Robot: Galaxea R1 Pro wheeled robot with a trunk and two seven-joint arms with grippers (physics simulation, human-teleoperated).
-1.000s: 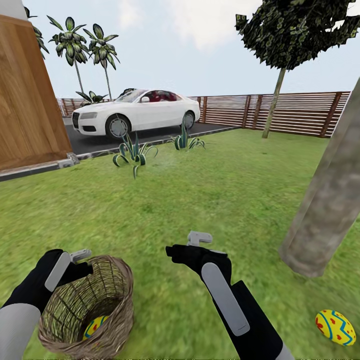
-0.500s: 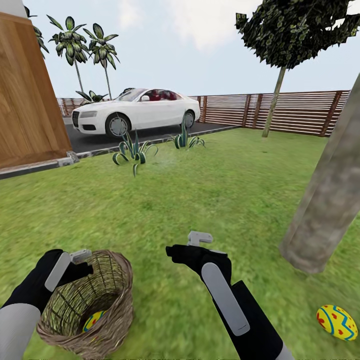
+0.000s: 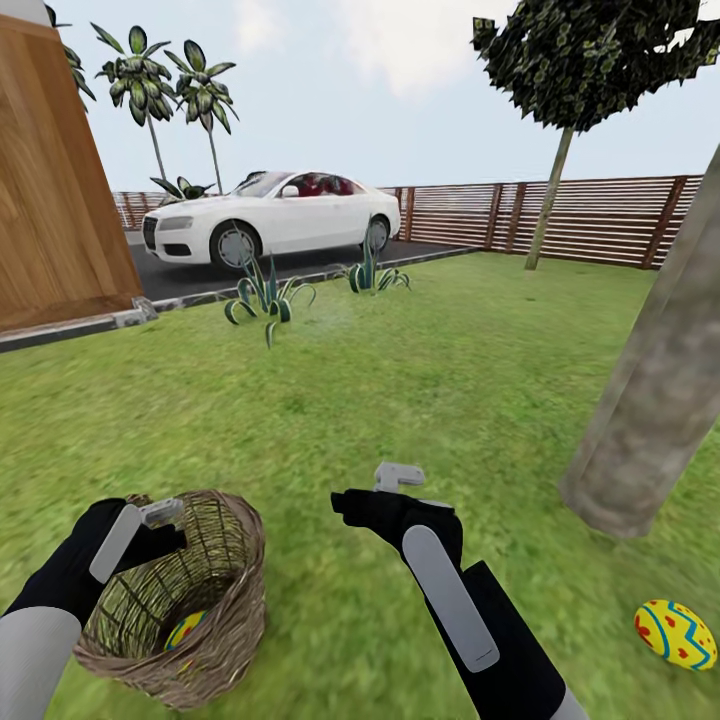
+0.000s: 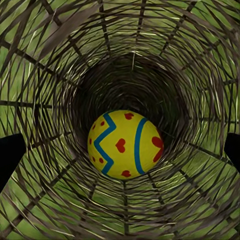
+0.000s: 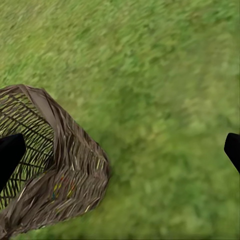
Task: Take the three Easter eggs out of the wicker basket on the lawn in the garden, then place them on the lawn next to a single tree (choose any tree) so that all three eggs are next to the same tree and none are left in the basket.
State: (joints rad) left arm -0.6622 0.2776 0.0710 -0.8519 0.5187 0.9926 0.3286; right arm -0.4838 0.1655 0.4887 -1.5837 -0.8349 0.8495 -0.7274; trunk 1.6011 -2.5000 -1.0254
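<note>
Lying deep in the wicker basket, one Easter egg rests at the bottom of the weave, yellow with blue zigzags and red hearts. The basket stands upright on the lawn, its mouth turned toward the left gripper. That gripper sits right at the braided rim, the black forearm reaching in from the near left, wrist angled toward the opening; in the left wrist view its dark fingertips stand wide apart on either side of the basket's mouth, clasping nothing.

The right gripper hovers above bare grass just beside the basket, the arm stretched forward from the lower middle with its grey-striped forearm slanting up. Its fingertips are spread well apart and hold nothing.

A second Easter egg lies on the grass near the foot of the tree, whose thick mottled trunk leans across the right side. Whether that egg touches the trunk is hard to judge, though it seems to lie a little apart.
</note>
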